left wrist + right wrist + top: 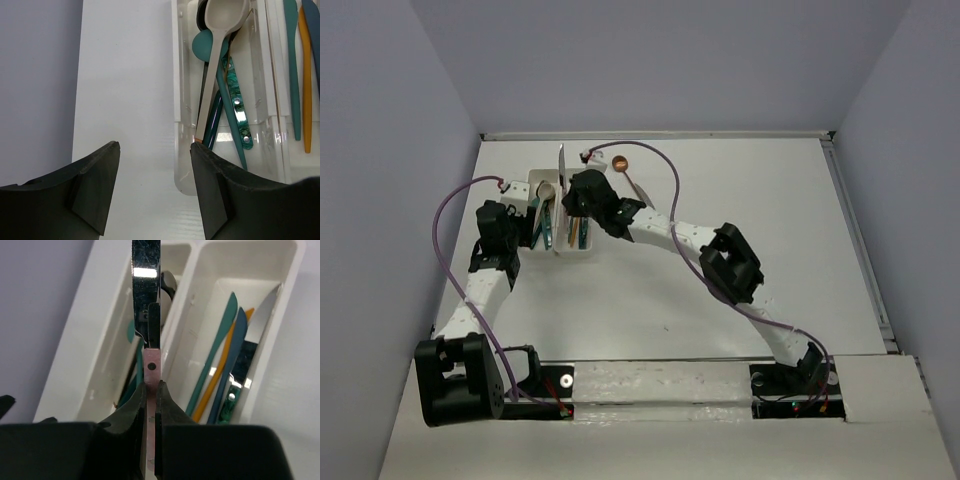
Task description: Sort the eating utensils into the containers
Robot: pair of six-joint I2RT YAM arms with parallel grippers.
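Between the tight-shut fingers (135, 410) of the right end effector (151, 390) sits the pink handle of a silver knife (146, 270). The low end of the handle is hidden by the fingers, and the blade tip is cut off at the top of the wrist view. The blade lines up with the wall between two white trays. The left tray (75, 365) holds spoons, partly hidden behind the blade. The right tray (299, 260) holds a teal knife (218, 335) and an orange knife (217, 375). The left end effector (155, 185) is spread wide and holds nothing, over the counter (130, 75) by the left tray's near end. A copper spoon (622, 163) lies on the counter past the trays.
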